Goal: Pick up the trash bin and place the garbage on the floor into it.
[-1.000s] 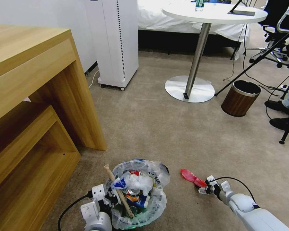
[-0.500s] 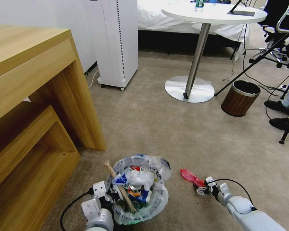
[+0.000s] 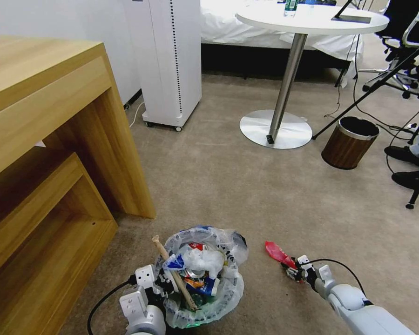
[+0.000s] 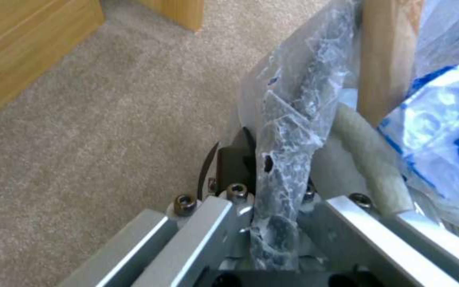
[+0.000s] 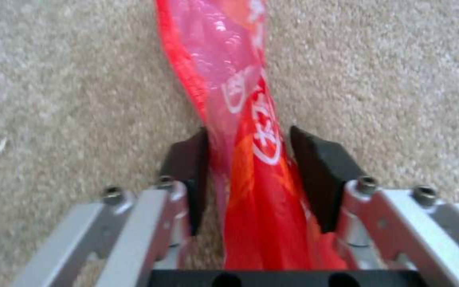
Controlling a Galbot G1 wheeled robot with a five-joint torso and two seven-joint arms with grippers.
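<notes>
The left tool (image 3: pixel 162 284) grips the bagged rim of the trash bin (image 3: pixel 228 291), which is full of litter near the wooden shelf unit (image 3: pixel 46 223). To its right, the right tool (image 3: pixel 294 272) is closing on a red wrapper (image 3: pixel 277 253) just above the carpet (image 3: pixel 246 186).

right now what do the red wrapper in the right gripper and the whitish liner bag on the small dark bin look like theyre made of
The red wrapper with white print looks like thin glossy plastic film: it is translucent, shiny and twisted between the right gripper pads. The whitish translucent liner bag looks like thin crinkled plastic, creased and see-through where the left gripper pinches it at the bin rim. The exact plastic is not discernible.
</notes>
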